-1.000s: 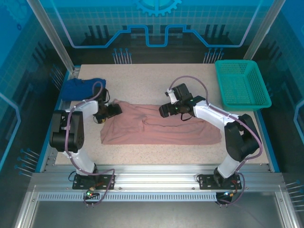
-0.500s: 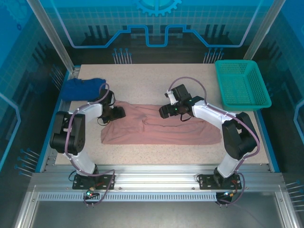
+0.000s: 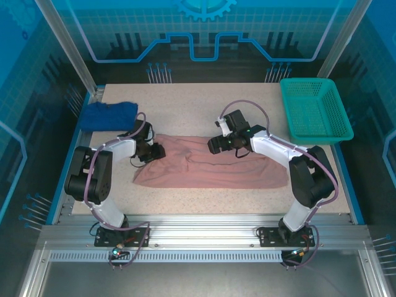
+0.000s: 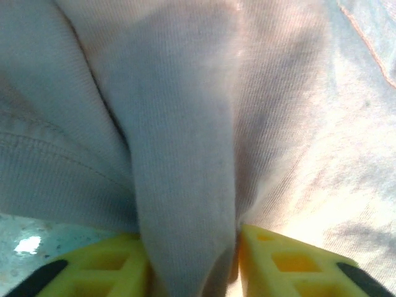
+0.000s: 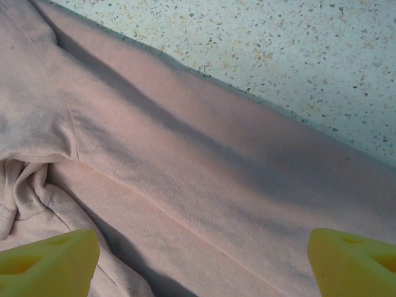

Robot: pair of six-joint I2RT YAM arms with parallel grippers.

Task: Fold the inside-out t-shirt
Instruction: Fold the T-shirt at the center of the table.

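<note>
Inside-out t-shirt [image 3: 210, 170], dusty pink, was laid out lengthwise across middle of table [image 3: 247, 105], btwn the two arms. L gripper [image 4: 192, 263] was seen clamped on a raised fold at shirt's left end, fabric squeezed btwn yellow fingers [image 4: 99, 266]. R gripper [image 5: 201, 260] was held w/ jaws wide apart over shirt's far edge. Dark blue cloth [image 3: 108, 114] was seen at far-left corner, apart from shirt.

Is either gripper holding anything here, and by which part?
The left gripper pinches a raised fold at the left end of the t-shirt; the right gripper hangs open above it, holding nothing.
</note>
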